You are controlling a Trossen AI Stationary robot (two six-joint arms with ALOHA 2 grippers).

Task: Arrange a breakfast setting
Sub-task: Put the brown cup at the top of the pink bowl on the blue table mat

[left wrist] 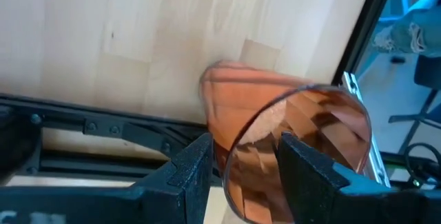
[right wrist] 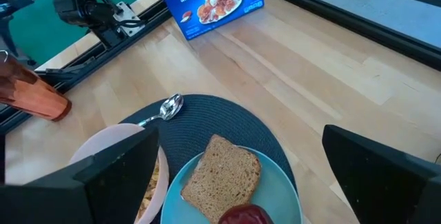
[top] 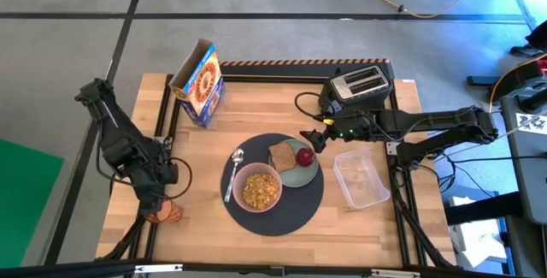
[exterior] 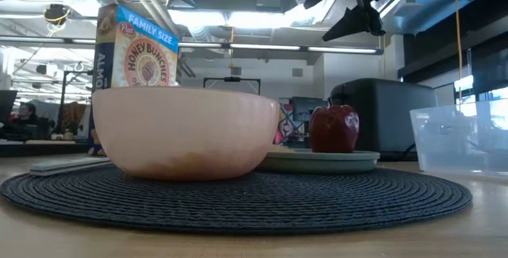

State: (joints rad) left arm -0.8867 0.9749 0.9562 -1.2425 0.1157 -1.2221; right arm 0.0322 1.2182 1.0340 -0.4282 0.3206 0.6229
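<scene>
Cup step in hand: we see left pincer (left wrist: 241, 176) part open at amber cup's (top: 164, 212) rim at surface's left edge, far from mat (top: 295, 205). Right pincer (top: 313, 139) spread empty over plate (top: 304, 174). Next, we judge: carry cup beside mat, upright.

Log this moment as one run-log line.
left end effector: part open at amber cup, table's left front edge | right end effector: open above plate | toast, apple: on plate
</scene>
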